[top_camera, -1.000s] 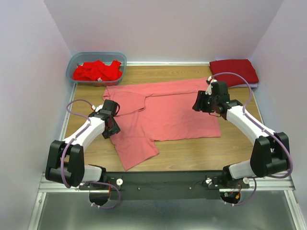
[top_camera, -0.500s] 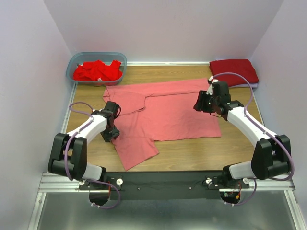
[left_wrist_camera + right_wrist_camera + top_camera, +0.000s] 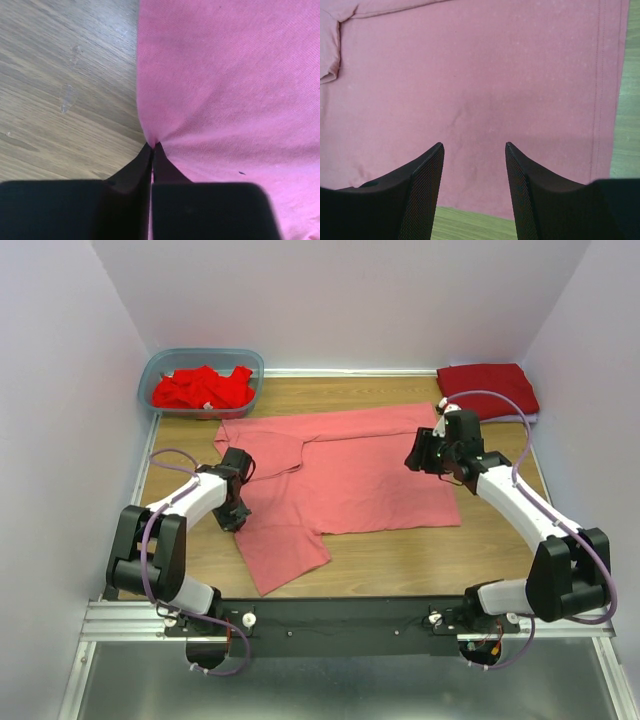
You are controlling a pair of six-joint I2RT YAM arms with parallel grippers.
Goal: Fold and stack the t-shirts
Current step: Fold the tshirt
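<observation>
The wooden surface (image 3: 400, 560) carries everything, and the biggest thing on it is the salmon-pink t-shirt (image 3: 350, 475), spread nearly flat across the middle with its hem toward 3 o'clock and one sleeve trailing to 7 o'clock. I judge it light, limp and non-slippery: it will drape and sag from whatever point I lift, it won't hold a crease unless it is laid down smoothly, and nothing in it can break. It is far wider than my fingers, so I want edges and corners, one per arm, rather than a mid-panel pinch that would only raise a tent. Bare wood shows as a strip at 6 o'clock, a narrow margin at 9 o'clock and a band toward 3 o'clock, which looks like enough room to sweep a fold across. The plastic tub (image 3: 160, 365) sits at 10 o'clock, close to the shirt's far corner, and a wide swing there could clip its rim. The folded crimson t-shirt (image 3: 488, 390) rests at 2 o'clock (I take it as the start of the stack), and the bright red t-shirts (image 3: 200, 388) lie heaped inside the tub. My right end effector (image 3: 474, 146) hangs spread over the cloth just inside the hem, gripping nothing. My left end effector (image 3: 152, 146) is pressed together on the shirt's 9 o'clock edge, the fabric puckering at its tips.
</observation>
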